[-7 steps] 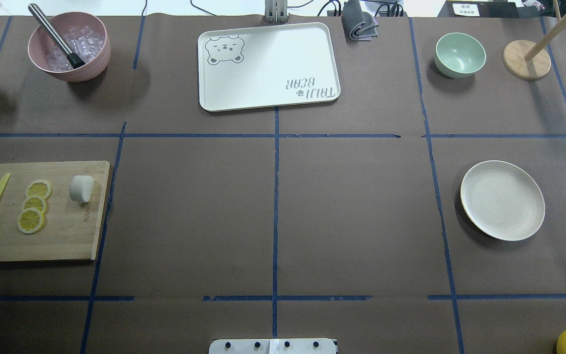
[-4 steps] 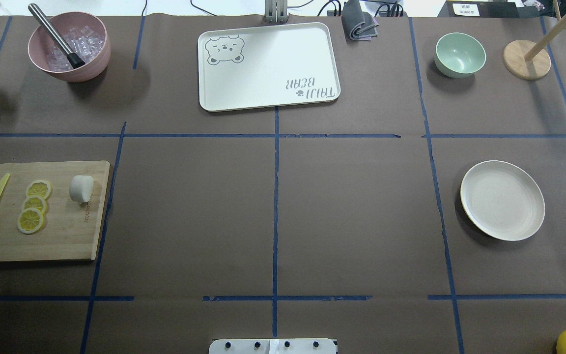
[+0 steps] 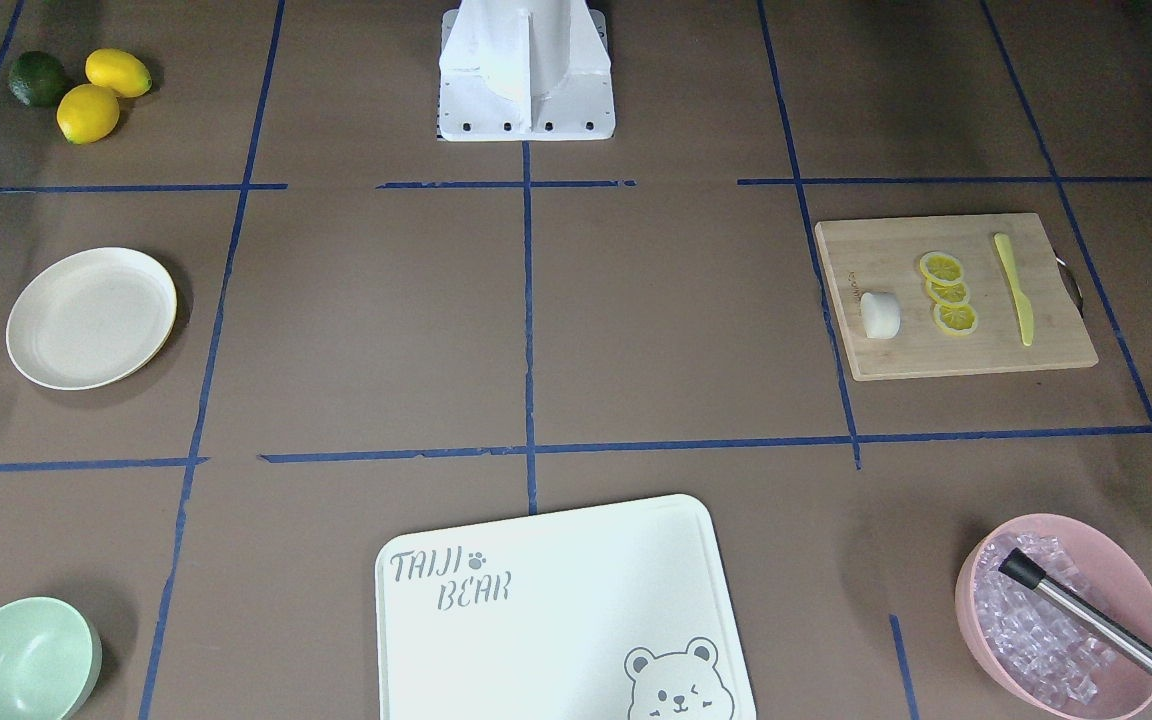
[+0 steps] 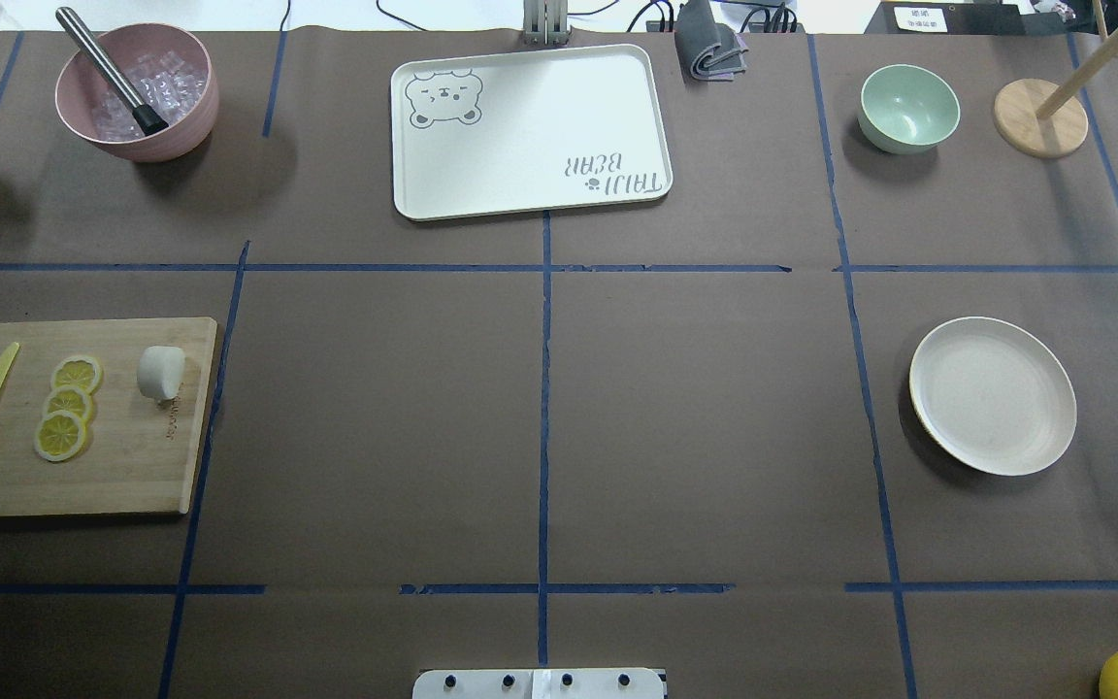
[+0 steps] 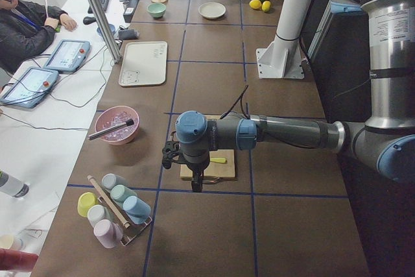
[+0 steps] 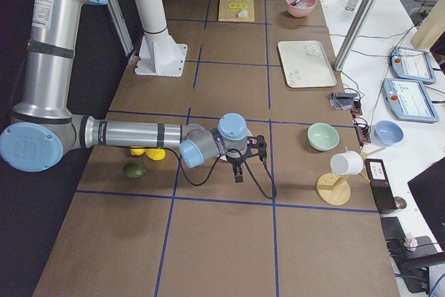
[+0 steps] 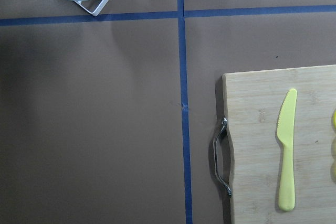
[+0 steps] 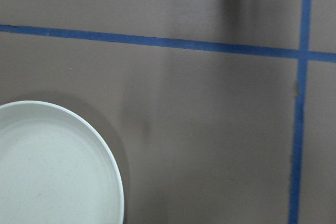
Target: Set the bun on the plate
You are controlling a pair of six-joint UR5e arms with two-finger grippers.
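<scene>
Findings: the bun [image 4: 160, 373] lies on the board [image 4: 132, 476], near its inner edge and just beside the lemon slices [image 4: 67, 408]. The plate [image 4: 993, 396] sits bare at the counter's opposite end, well apart. The left tool [image 5: 196, 185] hangs over the board's outer end and the right tool [image 6: 238, 174] hangs near the plate. Both show clearly only in side views, so I cannot tell how far either is open, but both are empty. Risks, as judged: the rounded bun may roll under a pinch, fingers may knock the slices, and the long carry invites a drop. The left wrist view shows only the board's handle end and knife [image 7: 286, 150], not the bun. The right wrist view cuts the plate off.
</scene>
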